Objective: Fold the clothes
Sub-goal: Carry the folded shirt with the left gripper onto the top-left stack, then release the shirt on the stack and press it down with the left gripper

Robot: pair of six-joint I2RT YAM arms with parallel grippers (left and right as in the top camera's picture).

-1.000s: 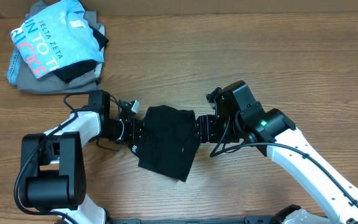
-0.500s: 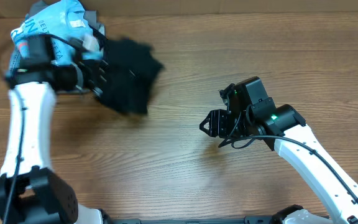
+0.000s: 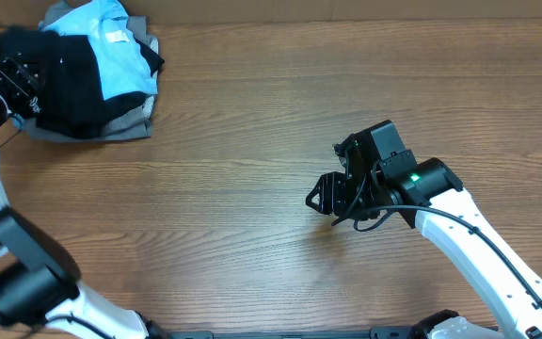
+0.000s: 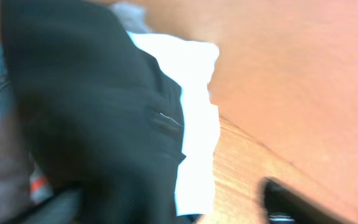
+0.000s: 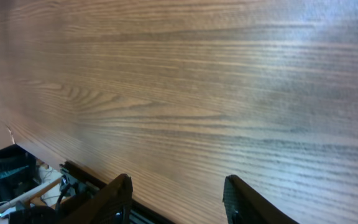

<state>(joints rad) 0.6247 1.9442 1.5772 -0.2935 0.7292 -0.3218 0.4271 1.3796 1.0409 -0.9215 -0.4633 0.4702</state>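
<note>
Overhead, the black T-shirt (image 3: pixel 69 85) is seen as a compact bundle just ahead of the left claw (image 3: pixel 24 83). It is laid on the light blue shirt (image 3: pixel 120 56) and the grey garment (image 3: pixel 111 127). Folding is judged done, with only another grip by the left claw and withdrawal left. The right claw (image 3: pixel 320 195) is seen well apart, over bare table (image 3: pixel 252 113).

From the left wrist, soft matte black fabric is shown blurred beyond jaws spread wide, with nothing gripped.

From the right wrist, smooth grained wood is framed by parted, empty jaws.

A wooden table (image 3: pixel 252 141) with brown grain fills the view. In the table's far left corner lies a small heap of clothing. A light blue shirt (image 3: pixel 120 61) with a small white label (image 3: pixel 116 36) near its top edge rests on a crumpled grey garment (image 3: pixel 125 122). The garment's edge shows below and beside the shirt.
</note>
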